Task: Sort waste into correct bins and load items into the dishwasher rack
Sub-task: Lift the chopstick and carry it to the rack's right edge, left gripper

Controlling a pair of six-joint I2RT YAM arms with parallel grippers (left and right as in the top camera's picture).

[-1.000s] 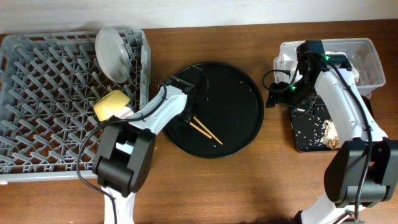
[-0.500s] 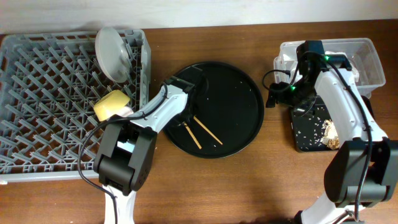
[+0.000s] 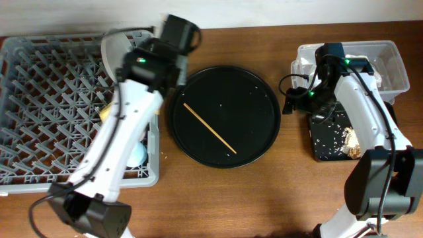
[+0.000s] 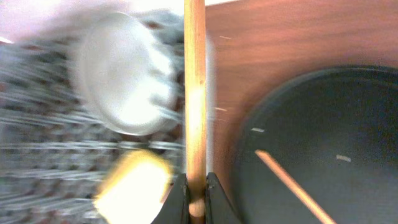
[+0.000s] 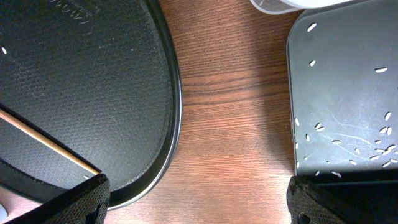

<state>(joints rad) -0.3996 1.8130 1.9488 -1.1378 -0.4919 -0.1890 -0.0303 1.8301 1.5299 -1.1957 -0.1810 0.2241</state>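
My left gripper point(image 4: 196, 202) is pinched narrow on a light wooden chopstick point(image 4: 194, 93). In the left wrist view the stick runs straight up the middle of the frame from between the two fingertips. The view is blurred. Behind the stick, at the upper left, a pale round dish point(image 4: 121, 81) stands on edge in the grey plastic dishwasher rack point(image 3: 39, 86). A yellow, sponge-like block point(image 4: 134, 180) lies below it in the rack.

From overhead the left arm reaches up over the right side of the rack, its wrist near the upper edge of the frame, between the rack and the round black tray point(image 3: 258, 99). I cannot see the held stick from there. A second wooden chopstick point(image 3: 208, 127) lies alone on that tray, slanting from upper left to lower right across its middle.

My right gripper point(image 5: 199, 196) is spread wide, its dark fingers point(image 5: 81, 199) at the two lower corners of the wrist view with nothing between them. It hangs over bare brown table point(image 5: 230, 93), between the round tray's rim on the left and a flat black rectangular tray point(image 5: 348, 93) dotted with white rice grains on the right. Overhead, a clear plastic bin point(image 3: 390, 59) sits at the upper right, just above the speckled tray, and pale scraps point(image 3: 350, 142) lie near that tray's lower edge.
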